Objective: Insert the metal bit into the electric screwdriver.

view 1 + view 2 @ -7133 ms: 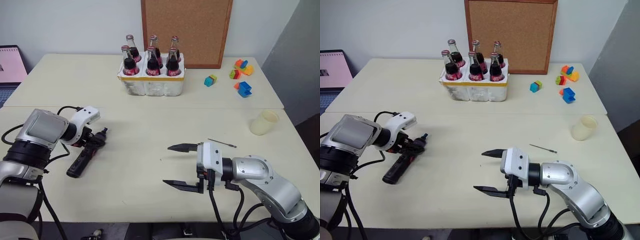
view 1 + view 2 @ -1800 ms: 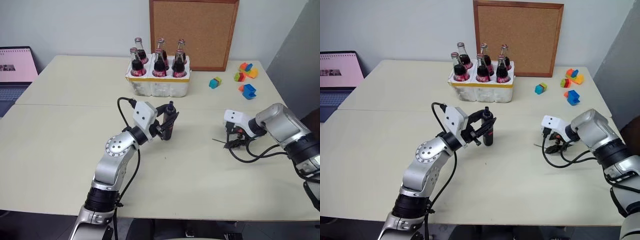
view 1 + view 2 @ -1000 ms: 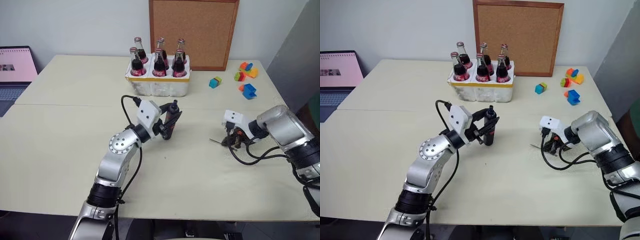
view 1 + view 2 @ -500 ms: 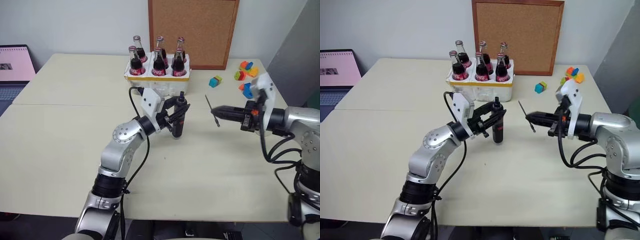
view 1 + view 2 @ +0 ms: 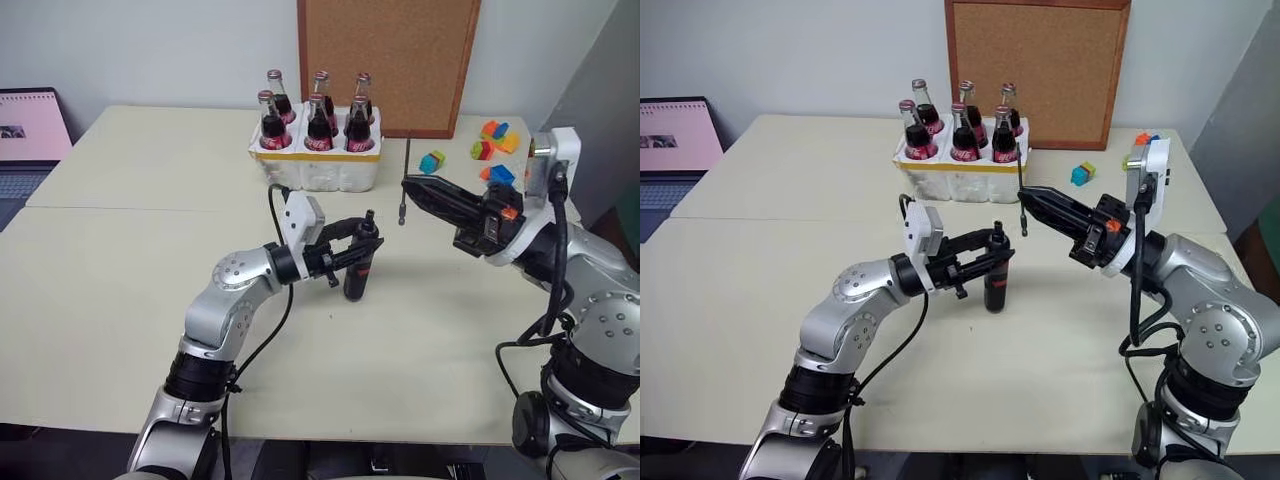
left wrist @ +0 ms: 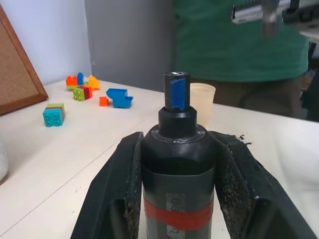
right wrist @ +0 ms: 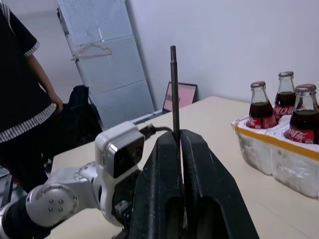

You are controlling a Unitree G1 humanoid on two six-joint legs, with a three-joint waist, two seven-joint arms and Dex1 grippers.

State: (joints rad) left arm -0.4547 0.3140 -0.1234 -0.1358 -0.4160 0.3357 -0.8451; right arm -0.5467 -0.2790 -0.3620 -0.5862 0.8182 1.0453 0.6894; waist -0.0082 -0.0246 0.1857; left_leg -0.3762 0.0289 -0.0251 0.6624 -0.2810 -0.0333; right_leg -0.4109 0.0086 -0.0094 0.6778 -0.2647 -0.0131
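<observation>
L pincer (image 5: pixel 352 252) grips screwdriver (image 5: pixel 356 272); R pincer (image 5: pixel 408 186) pinches bit (image 5: pixel 404 182); L wrist: cup (image 6: pixel 202 102).

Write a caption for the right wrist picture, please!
Shut right gripper pinching thin grey metal bit upright, glass cola bottles behind.

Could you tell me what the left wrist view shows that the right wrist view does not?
Left wrist view: the electric screwdriver clamped upright between the left gripper fingers, toy blocks and a cup behind. Right wrist view: the metal bit pinched upright in the right gripper, beside bottles. Both show the table and a person standing beyond it.
</observation>
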